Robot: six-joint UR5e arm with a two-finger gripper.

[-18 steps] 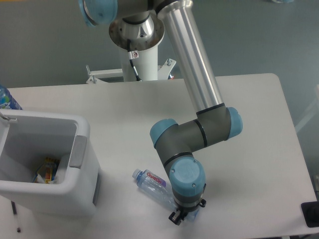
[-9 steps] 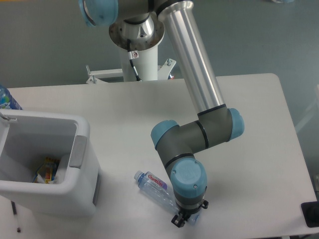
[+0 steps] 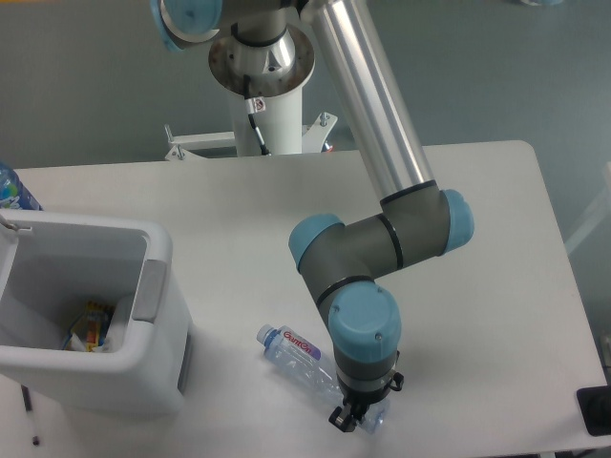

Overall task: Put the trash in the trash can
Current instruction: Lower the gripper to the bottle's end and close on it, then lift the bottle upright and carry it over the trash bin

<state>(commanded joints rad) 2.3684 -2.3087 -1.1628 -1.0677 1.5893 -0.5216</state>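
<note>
Bottle (image 3: 304, 356) is being lifted near the table's (image 3: 496, 286) front edge, cap toward the bin (image 3: 153, 277) at the front-left corner. Gripper (image 3: 355, 417) sits over its base end; wrist hides how wide the fingers stand. Best to lift level before swinging left.

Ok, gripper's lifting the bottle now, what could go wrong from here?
The gripper sits at the very base end of the bottle, far from its middle, so it may tilt or slip as it's lifted. The wrist hides the contact, so the grasp's firmness can't be confirmed. The trash can has tall walls; a drooping bottle could hit the rim.
</note>
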